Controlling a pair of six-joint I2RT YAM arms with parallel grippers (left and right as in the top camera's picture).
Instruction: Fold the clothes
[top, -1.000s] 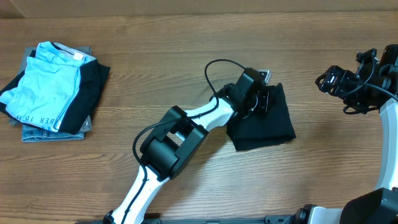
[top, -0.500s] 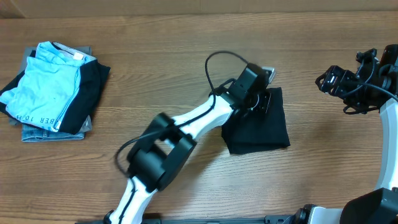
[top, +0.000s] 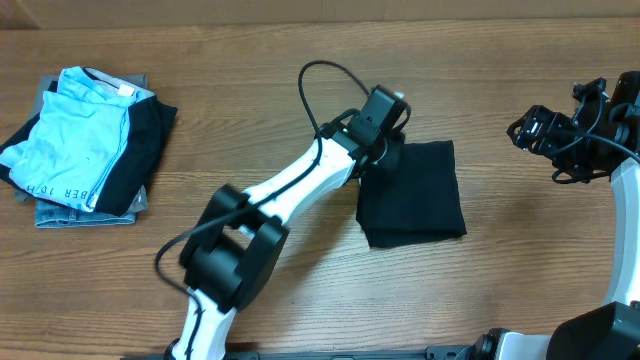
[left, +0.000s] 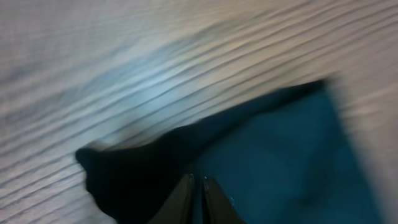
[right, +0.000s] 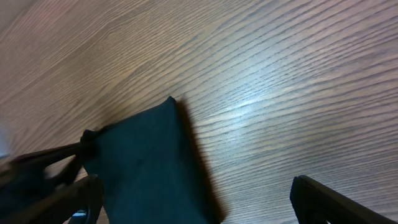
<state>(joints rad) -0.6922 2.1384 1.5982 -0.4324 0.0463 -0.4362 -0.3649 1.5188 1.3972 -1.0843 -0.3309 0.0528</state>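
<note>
The black T-shirt (top: 415, 195) lies folded into a compact rectangle on the wooden table, right of centre. My left gripper (top: 388, 148) is at its upper left corner. In the left wrist view the fingers (left: 198, 180) are pressed together over the dark fabric (left: 280, 162), with nothing visibly between them. My right gripper (top: 527, 130) hovers to the right of the shirt, apart from it. In the right wrist view its fingers (right: 199, 205) are spread wide and empty, and the shirt (right: 149, 162) shows below them.
A stack of folded garments (top: 80, 140), light blue with dark lettering on top and grey-blue beneath, sits at the far left of the table (top: 250, 80). The left arm (top: 290, 195) stretches diagonally across the middle.
The left gripper has moved left, from over the shirt's top edge to its upper left corner. The shirt shifted and flattened into a neater rectangle. The right arm has not moved.
</note>
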